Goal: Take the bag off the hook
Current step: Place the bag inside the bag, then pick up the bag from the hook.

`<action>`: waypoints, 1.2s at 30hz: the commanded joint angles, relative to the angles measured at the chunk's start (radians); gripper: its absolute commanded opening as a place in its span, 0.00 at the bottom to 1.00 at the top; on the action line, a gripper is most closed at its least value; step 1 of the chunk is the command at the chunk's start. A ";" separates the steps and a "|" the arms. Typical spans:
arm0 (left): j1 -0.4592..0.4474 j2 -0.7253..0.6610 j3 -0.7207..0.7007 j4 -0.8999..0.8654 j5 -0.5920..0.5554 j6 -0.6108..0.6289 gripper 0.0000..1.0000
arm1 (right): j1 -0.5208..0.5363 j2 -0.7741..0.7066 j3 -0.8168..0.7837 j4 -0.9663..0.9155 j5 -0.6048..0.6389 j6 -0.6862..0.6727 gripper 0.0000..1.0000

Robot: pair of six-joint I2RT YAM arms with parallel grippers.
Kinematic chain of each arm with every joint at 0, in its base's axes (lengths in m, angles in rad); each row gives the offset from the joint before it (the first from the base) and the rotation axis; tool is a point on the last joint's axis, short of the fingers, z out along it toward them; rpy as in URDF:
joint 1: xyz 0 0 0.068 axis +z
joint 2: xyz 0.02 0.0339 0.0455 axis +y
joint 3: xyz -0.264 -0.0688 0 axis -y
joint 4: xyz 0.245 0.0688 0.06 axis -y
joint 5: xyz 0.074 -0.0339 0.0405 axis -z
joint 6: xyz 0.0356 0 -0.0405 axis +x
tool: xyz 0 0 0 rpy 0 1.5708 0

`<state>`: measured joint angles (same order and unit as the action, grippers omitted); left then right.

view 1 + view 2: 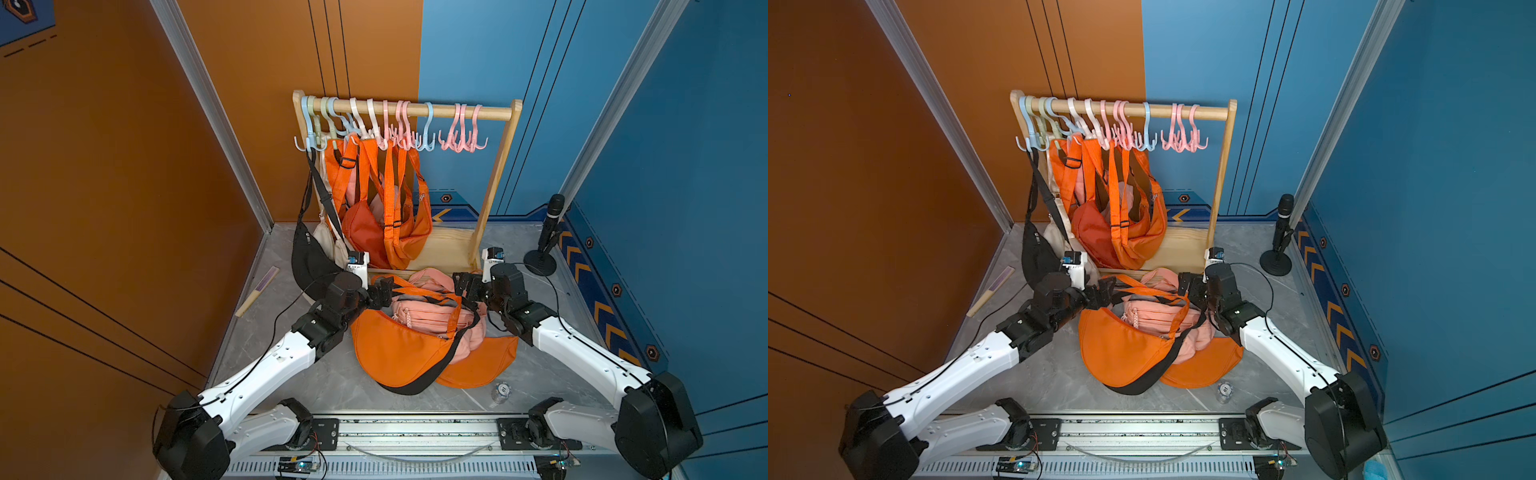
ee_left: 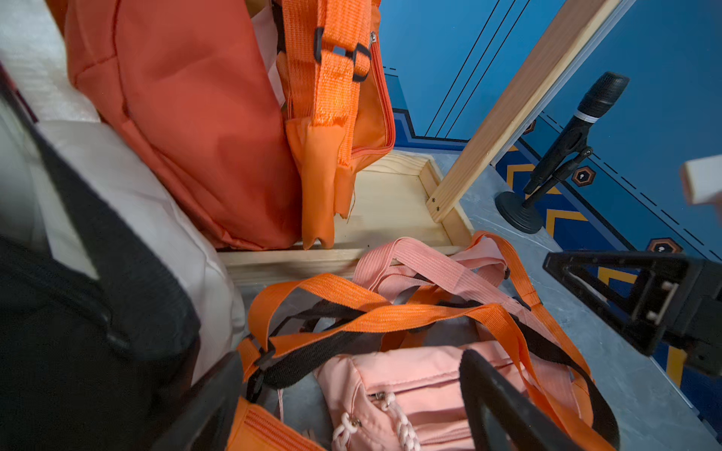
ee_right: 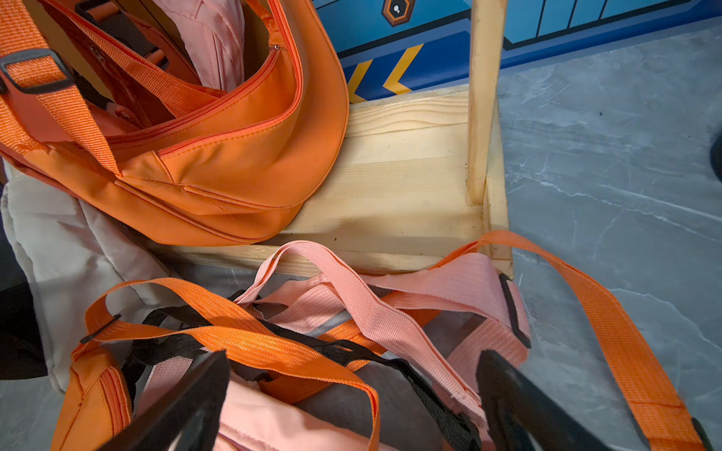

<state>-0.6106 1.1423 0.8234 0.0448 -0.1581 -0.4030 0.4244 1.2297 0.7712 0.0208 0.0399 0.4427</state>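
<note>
**Bright, Even Light; Soft Focus Up Close**

Diffuse overhead light fills both top views, leaving only faint shadows under the bags [image 1: 399, 353] beside the left claw [image 1: 384, 291]. Wall rails [image 1: 208, 112] bow toward the frame edges. In the wrist view the left claw's fingers [image 2: 500, 406] blur, and the black bag [image 2: 58, 351] beside them smears, perhaps from motion.

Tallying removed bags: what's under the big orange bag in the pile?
Beneath the big orange bag, a pink bag and a second orange bag poke out; a black bag's edge also shows.

Lower orange bag [image 1: 486, 365] mostly buried, clear object [image 1: 500, 392] indistinct
</note>
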 commanded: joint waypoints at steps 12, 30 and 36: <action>0.053 0.323 0.514 -0.036 0.149 0.114 0.75 | 0.070 -0.146 -0.082 0.002 -0.021 -0.016 1.00; 0.179 0.447 0.772 -0.115 0.202 0.134 0.74 | 0.021 0.053 0.255 0.103 -0.238 -0.019 0.93; 0.201 0.231 0.494 -0.088 0.172 0.108 0.79 | -0.001 0.358 0.683 0.025 -0.381 -0.016 0.76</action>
<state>-0.4221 1.4654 1.3834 -0.0578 0.0338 -0.2852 0.4305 1.4830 1.3067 0.0715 -0.2214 0.4206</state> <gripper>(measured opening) 0.786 0.781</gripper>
